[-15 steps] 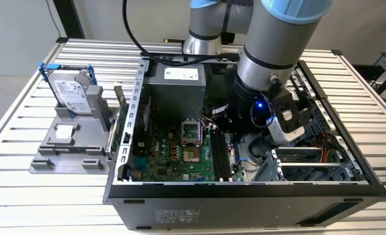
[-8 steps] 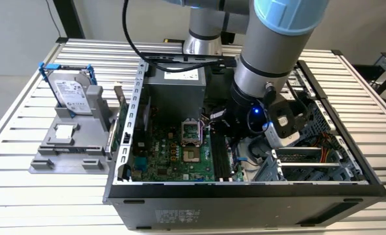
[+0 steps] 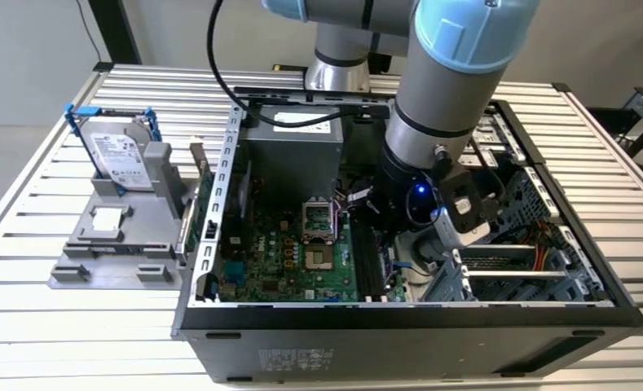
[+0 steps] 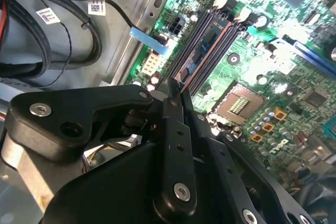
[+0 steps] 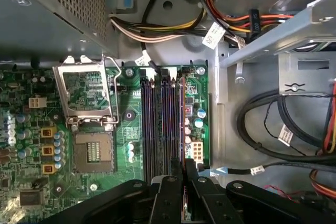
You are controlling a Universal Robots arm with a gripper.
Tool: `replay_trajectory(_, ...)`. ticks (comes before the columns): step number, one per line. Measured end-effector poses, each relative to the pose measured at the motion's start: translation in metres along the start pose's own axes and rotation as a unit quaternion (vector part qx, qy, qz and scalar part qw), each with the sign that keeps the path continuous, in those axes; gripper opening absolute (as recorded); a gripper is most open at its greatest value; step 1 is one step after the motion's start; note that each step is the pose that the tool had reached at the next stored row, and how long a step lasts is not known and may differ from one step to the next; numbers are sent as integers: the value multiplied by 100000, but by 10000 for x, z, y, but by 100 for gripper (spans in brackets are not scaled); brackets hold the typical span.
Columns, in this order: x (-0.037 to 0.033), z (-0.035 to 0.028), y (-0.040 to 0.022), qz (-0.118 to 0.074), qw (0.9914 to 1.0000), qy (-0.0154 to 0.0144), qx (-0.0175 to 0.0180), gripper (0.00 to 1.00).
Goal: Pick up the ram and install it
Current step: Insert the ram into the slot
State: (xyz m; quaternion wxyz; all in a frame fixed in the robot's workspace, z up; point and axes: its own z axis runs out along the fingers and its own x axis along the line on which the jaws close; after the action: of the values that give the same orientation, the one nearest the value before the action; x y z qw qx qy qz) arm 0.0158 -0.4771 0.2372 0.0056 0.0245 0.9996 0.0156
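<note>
Ram (image 4: 206,45) edge-on over black slots (image 5: 155,124), pinched by hand (image 5: 182,170) (near its middle)

Few words or numbers can be read, among them DELL on the motherboard. In the exterior view, the computer case (image 3: 408,326) bears a pale printed sticker (image 3: 294,358) on its front wall, and a hard drive (image 3: 120,155) standing beside the case on the worktop (image 3: 38,187) carries a white label. Inside the case, small white barcode tags (image 4: 96,7) hang on the black cables (image 5: 284,136) in both wrist views, all too fine to make out.
</note>
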Motion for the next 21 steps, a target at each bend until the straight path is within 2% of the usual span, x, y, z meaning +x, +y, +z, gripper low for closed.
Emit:
replay_trajectory(5,1,61,-2,-332,99999,11,0,0)
replay_trajectory(10,2,67,-1,-552,99998,17,-15,0)
replay_trajectory(16,2,130,-6,-563,99998,19,-10,0)
replay_trajectory(21,18,159,-17,-968,99995,29,-19,0)
